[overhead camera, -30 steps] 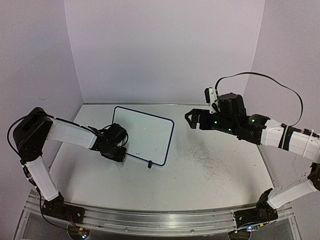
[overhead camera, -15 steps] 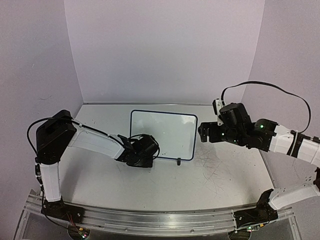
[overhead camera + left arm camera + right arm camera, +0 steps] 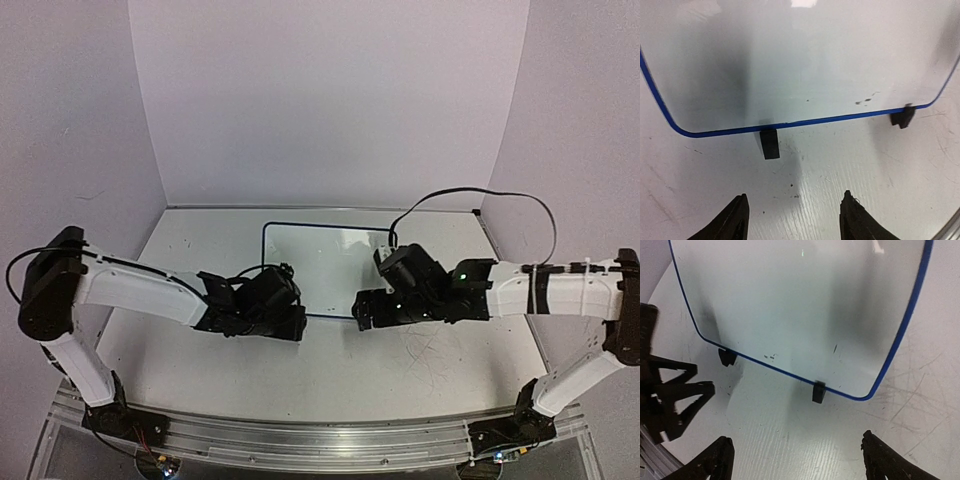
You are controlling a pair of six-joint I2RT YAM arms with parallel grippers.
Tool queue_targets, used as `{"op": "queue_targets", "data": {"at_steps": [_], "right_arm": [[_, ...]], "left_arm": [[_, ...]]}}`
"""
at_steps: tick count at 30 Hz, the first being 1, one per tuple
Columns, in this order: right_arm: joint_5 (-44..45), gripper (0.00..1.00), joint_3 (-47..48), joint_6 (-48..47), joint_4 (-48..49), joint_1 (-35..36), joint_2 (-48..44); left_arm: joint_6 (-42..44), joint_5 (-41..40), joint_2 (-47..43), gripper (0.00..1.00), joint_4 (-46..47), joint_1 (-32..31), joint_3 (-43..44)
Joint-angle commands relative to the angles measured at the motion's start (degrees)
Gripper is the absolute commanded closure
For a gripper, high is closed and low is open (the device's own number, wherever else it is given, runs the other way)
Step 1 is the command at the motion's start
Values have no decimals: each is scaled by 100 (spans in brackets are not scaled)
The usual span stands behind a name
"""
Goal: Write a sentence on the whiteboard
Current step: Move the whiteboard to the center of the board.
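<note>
The whiteboard [image 3: 322, 262] stood on the table [image 3: 420, 375] at mid-width, toward the back wall, with its blue-framed near edge facing the arms and two black feet [image 3: 770, 144] under that edge touching the tabletop. Its white face showed only a few small dark specks [image 3: 865, 101] near the lower edge. The left gripper [image 3: 795, 197] sat low over the table just in front of the board's near left part. Its fingers [image 3: 737, 215] were spread apart with bare, scuffed table between them, holding nothing and clear of the frame. The right gripper [image 3: 797, 437] hung just in front of the board's near right corner, its fingers [image 3: 720, 460] set wide and empty, also apart from the frame. In the right wrist view the left gripper showed as a dark shape at the left edge. A black cable [image 3: 470, 198] arched above the right arm.
</note>
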Motion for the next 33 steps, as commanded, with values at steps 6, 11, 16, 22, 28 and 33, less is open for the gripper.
{"op": "queue_targets", "data": {"at_steps": [6,11,16,22,28,33], "right_arm": [[-59,26,154,587,595,120,1407],[156,43,331,520,732,119,1860],[515,44,500,746,776,123,2186],[1012,51,634,787,889,116,2541],[1543,65,577,806,929,113,2538],[1664,73,538,727,1028,41,2615]], "left_arm": [[859,535,-1972,21,538,1037,-870],[1055,1105,-2678,17,1230,1908,-1472],[1135,1180,-2820,16,1270,2195,-1555],[1216,1240,-2914,15,1491,2250,-1603],[1209,1294,-2919,13,1577,2248,-1654],[1284,1487,-2729,11,1609,2251,-1561]]}}
